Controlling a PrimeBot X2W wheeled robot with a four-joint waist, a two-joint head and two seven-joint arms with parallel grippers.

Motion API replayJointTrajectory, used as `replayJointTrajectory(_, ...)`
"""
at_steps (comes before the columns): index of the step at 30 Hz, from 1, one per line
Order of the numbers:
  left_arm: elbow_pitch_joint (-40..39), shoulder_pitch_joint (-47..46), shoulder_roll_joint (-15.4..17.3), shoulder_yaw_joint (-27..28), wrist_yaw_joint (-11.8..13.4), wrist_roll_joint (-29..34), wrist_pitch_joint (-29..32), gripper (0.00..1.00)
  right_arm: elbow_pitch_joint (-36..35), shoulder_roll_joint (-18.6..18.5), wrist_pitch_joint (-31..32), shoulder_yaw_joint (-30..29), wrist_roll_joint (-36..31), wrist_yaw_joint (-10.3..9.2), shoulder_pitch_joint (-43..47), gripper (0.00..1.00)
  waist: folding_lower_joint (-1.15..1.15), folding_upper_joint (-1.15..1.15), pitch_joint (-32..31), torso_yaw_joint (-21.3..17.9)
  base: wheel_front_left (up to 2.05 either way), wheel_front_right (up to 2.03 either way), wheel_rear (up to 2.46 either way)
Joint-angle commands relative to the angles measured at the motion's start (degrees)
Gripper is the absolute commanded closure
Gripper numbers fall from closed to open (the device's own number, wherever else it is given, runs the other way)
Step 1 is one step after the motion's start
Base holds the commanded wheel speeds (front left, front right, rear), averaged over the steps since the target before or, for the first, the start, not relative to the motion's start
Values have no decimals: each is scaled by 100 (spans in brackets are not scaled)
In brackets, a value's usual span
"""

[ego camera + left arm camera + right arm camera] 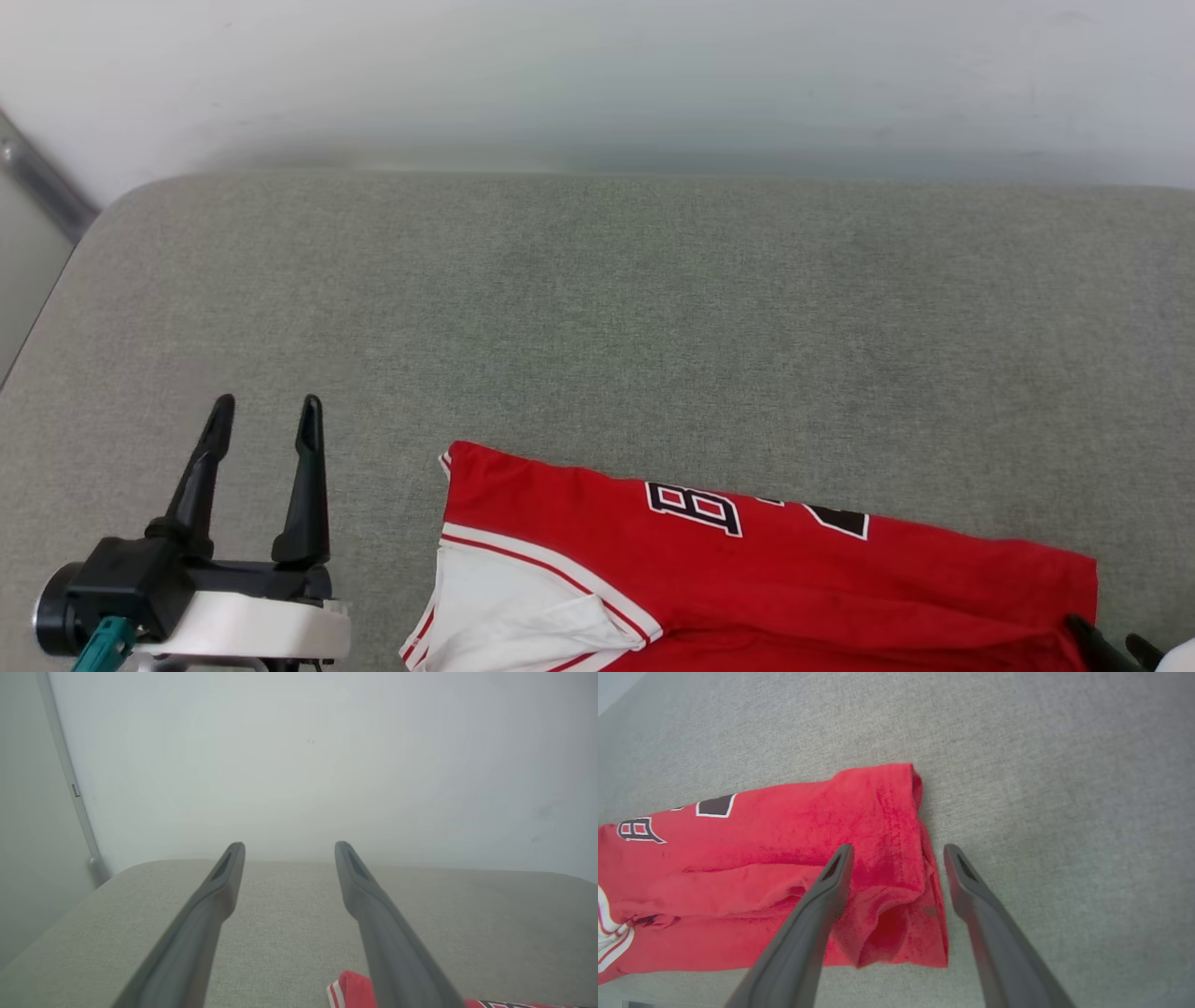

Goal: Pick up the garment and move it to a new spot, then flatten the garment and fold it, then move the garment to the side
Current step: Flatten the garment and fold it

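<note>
The garment (794, 579), red with a white sleeve and dark white-outlined lettering, lies folded along the near edge of the grey fabric surface (597, 308). My left gripper (268, 403) hovers open and empty just left of the garment's striped corner (350, 987); in the left wrist view its fingers (289, 847) point toward the wall. My right gripper (899, 849) is open above the garment's right end (761, 858), one finger over the red cloth, the other over bare surface, holding nothing. In the head view its dark tips (1111, 639) show at the lower right corner.
A pale wall (597, 75) rises behind the surface's far edge. A metal strip (42, 187) runs down the wall at the far left, beside the surface's rounded corner. Bare fabric stretches beyond the garment toward the wall.
</note>
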Motion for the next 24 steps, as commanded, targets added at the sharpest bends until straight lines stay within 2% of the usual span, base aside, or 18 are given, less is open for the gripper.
replayJointTrajectory(1, -37, 68, -118, 145, -76, 219, -23, 0, 63, 84, 45, -92, -70, 0, -61, 0, 0, 0, 27, 36, 0, 0, 0)
replayJointTrajectory(6, 21, 224, -573, 562, -491, 948, -18, 0, 321, 262, 276, -369, -235, -1, -174, 0, 0, 0, 110, 131, 0, 0, 0)
replayJointTrajectory(13, 131, 221, -1056, 949, -1112, 1337, -19, 0, 703, 275, 552, -335, -80, -1, -274, 0, 0, 0, 262, 255, 0, 0, 0)
replayJointTrajectory(17, 222, 169, -1239, 1095, -1322, 1481, -19, 0, 957, 299, 703, -255, -32, -1, -256, 0, 0, 0, 309, 304, 0, 0, 0)
replayJointTrajectory(24, 277, 87, -1427, 1232, -1498, 1602, -19, 0, 1307, 443, 862, 172, 114, 9, -223, 0, 0, 0, 364, 365, 0, 0, 0)
